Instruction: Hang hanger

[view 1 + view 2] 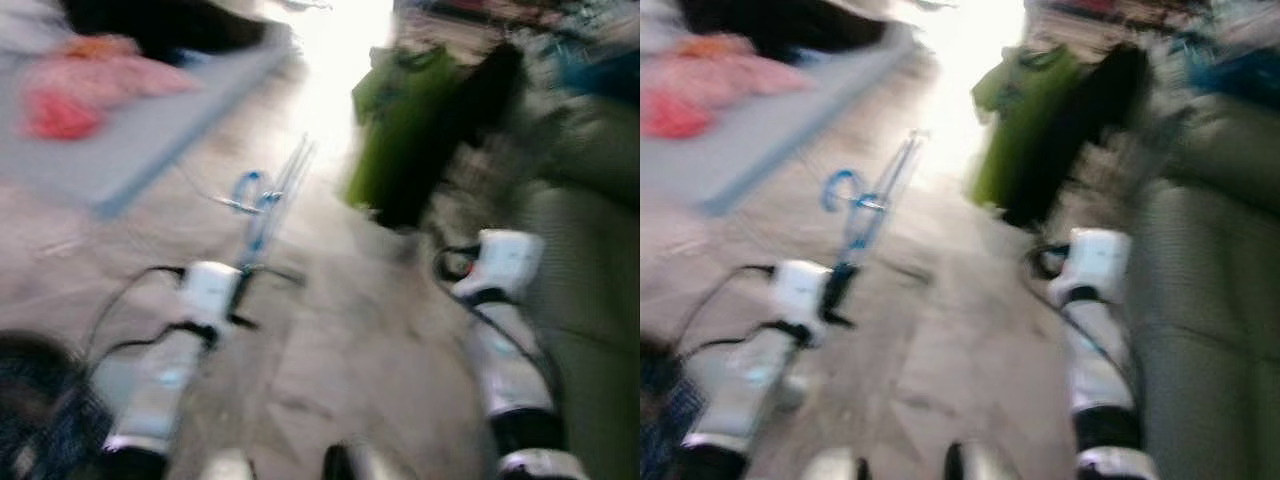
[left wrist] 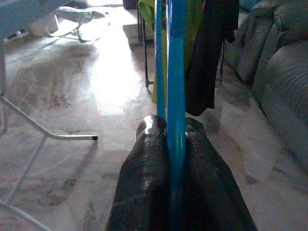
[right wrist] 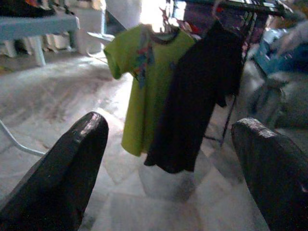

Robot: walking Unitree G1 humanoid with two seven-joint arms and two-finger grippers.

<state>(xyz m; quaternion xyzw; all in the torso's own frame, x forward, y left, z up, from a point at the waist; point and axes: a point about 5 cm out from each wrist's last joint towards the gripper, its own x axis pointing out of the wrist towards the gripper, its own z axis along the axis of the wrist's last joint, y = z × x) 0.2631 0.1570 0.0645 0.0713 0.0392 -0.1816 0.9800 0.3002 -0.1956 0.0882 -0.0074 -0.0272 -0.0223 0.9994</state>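
- Left hand [image 2: 175, 144] clamps the blue hanger [image 2: 176, 72] — carrying it toward the rack [image 3: 250, 7].
- Right hand [image 3: 168, 163] spread wide, empty.
- Next — lift the hook onto the rail beside the shirts [image 3: 144, 77].

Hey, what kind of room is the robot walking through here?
Probably a home living room used for laundry: a grey ribbed sofa, a clothes rack with a lime-green T-shirt and black shirt, marble-patterned tile floor.

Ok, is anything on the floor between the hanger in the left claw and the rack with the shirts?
Nothing visible. The left claw grips the blue hanger, and bare floor runs up to the clothes rack holding the green shirt and black shirt. The sofa stands off to the right.
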